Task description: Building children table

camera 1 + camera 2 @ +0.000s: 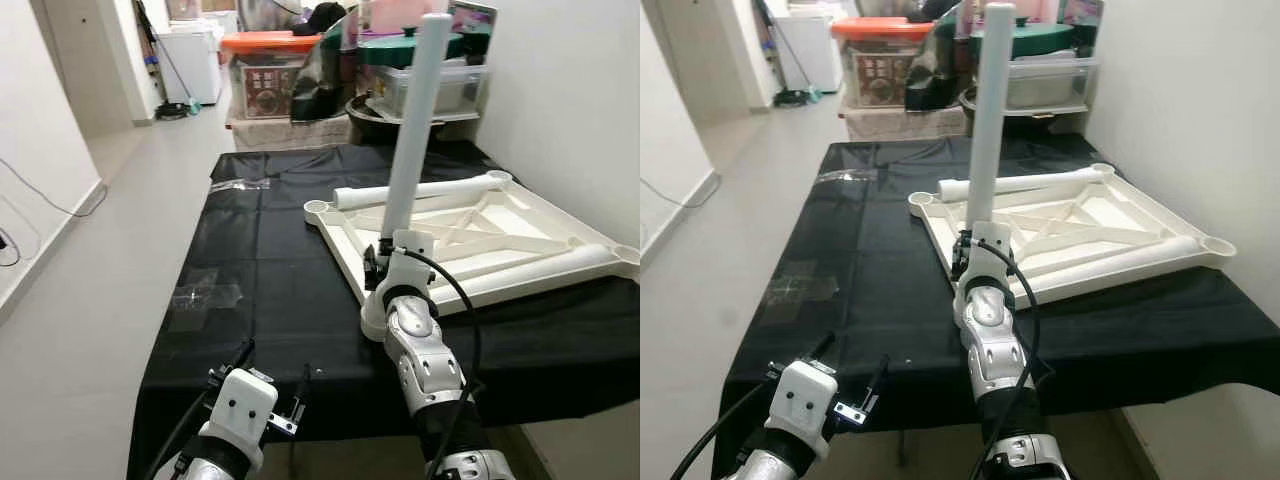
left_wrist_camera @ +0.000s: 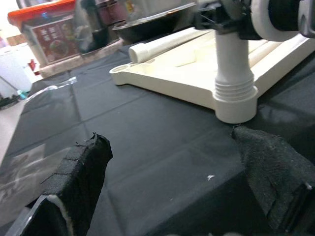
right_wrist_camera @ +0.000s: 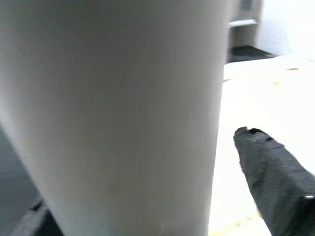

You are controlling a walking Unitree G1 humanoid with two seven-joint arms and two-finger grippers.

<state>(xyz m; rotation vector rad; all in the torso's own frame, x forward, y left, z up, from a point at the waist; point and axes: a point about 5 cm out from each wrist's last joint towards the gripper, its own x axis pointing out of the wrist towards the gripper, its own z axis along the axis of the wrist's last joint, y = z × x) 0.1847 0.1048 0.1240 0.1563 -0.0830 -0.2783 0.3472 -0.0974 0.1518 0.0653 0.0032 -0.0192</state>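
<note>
1. On the black cloth [image 1: 270,270] covering the table, a white children's tabletop [image 1: 520,240] lay upside down, its ribbed underside facing up, toward the far right part of the cloth and close beside the white wall [image 1: 570,90].
2. At the tabletop's near corner a white leg [image 1: 412,125] stood almost upright, leaning slightly; its threaded lower end [image 2: 235,93] sat in the round corner socket [image 2: 236,110], at the tabletop's edge nearest the robot.
3. Just above that socket, the right gripper [image 1: 385,255] was open around the leg, with one black finger [image 3: 275,177] showing beside the white tube in the right wrist view.
4. Two more white legs lay flat on the tabletop: one [image 1: 420,190] along its far edge, another [image 1: 540,265] along its near right edge.
5. Well to the left of the tabletop and nearer the robot, the left gripper [image 1: 255,385] hovered at the cloth's front edge with its padded fingers [image 2: 78,177] spread wide apart and holding nothing.
6. Left of the tabletop, clear plastic wrappers lay on the cloth: one [image 1: 205,297] near the left edge and one [image 1: 240,183] at the far left corner.
7. Beyond the tabletop's far edge stood stacked storage boxes, one with an orange lid [image 1: 270,42], and a clear bin [image 1: 445,85].
</note>
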